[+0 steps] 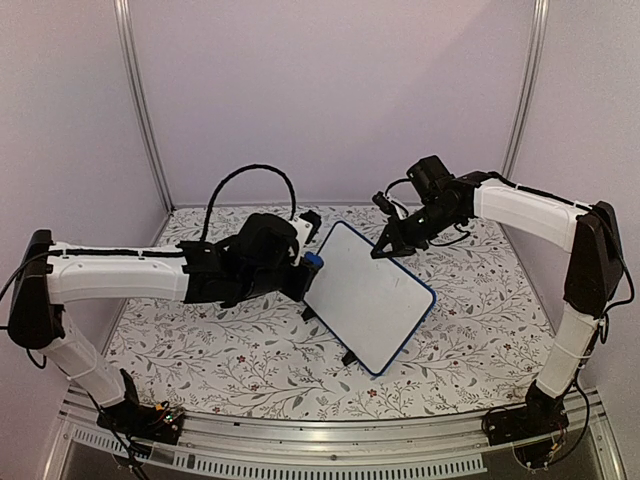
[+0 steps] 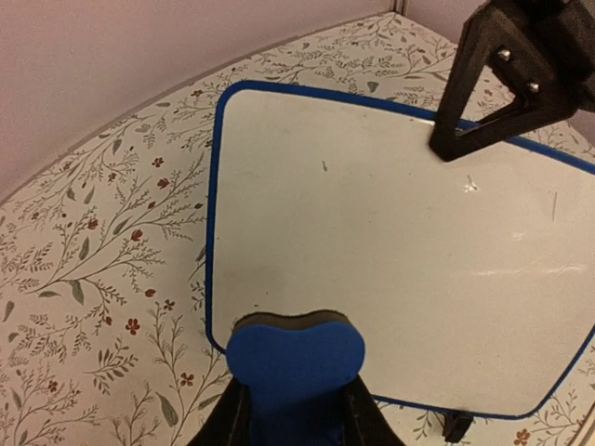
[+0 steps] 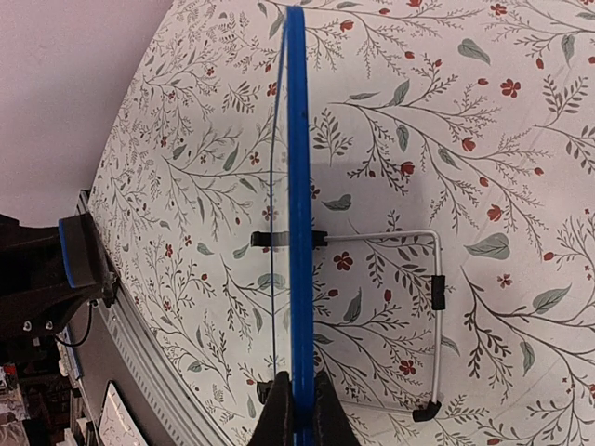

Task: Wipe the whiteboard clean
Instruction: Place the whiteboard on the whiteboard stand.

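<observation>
- Whiteboard (image 1: 368,295), overhead view: blue-framed and tilted, it stands at the centre of the frame on the flower-patterned bench (image 1: 480,340). Two black feet (image 1: 348,357) sit along its lower left edge.
- Left tool (image 1: 312,262), just left of centre, is closed on a blue eraser (image 1: 314,261) at the board's upper left edge.
- Right tool (image 1: 383,250), just above centre, is clamped tight on the board's top edge.
- Left wrist view: the whiteboard (image 2: 400,279) fills the middle and right of the frame, its white face showing only a few faint specks.
- The blue eraser (image 2: 293,362) sits at bottom centre, pinched in the left tool (image 2: 296,418), overlapping the board's near frame.
- The right tool (image 2: 460,139) is at the upper right, on the board's far edge.
- Right wrist view: the whiteboard (image 3: 298,186) appears edge-on as a blue vertical line down the centre.
- The right tool (image 3: 297,409), bottom centre, is fully closed on that frame.
- A wire stand (image 3: 435,279) juts from the board, right of centre.
- The eraser (image 3: 72,251) shows at the left edge.
</observation>
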{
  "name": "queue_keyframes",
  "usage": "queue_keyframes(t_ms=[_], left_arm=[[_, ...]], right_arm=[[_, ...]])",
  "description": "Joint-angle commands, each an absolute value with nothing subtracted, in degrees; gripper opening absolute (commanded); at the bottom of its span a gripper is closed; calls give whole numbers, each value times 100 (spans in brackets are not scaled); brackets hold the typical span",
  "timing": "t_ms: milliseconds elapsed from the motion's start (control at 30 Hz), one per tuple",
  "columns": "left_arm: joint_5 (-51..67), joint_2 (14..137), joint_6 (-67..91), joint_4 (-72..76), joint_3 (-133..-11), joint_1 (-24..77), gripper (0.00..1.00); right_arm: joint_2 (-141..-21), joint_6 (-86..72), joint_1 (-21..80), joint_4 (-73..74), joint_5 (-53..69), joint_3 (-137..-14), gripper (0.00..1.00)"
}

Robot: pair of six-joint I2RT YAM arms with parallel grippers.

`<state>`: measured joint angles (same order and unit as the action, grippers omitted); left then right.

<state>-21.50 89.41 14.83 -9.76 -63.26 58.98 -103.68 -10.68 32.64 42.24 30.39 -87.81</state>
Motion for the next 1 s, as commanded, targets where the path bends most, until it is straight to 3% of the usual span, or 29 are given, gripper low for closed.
queue_keyframes(t_ms=[0, 267, 567, 700, 967], left_arm=[[-2373, 8589, 1901, -1048, -5881, 5504, 0], [-2331, 8126, 2130, -1034, -5465, 5203, 0], [-2233, 8074, 2357, -1141, -5308, 5007, 0], [-2317, 8068, 2568, -1235, -5244, 4861, 0], [-2074, 8240, 3000, -1438, -5137, 4240, 0]], right_arm=[[-10560, -1072, 3458, 4778, 2812, -8727, 0], [-10564, -1072, 3463, 4818, 2804, -8802, 6], [-10544, -1069, 3463, 4819, 2759, -8833, 34], [-10513, -1057, 3463, 4821, 2740, -8842, 41], [-10286, -1046, 3463, 4833, 2464, -8843, 70]])
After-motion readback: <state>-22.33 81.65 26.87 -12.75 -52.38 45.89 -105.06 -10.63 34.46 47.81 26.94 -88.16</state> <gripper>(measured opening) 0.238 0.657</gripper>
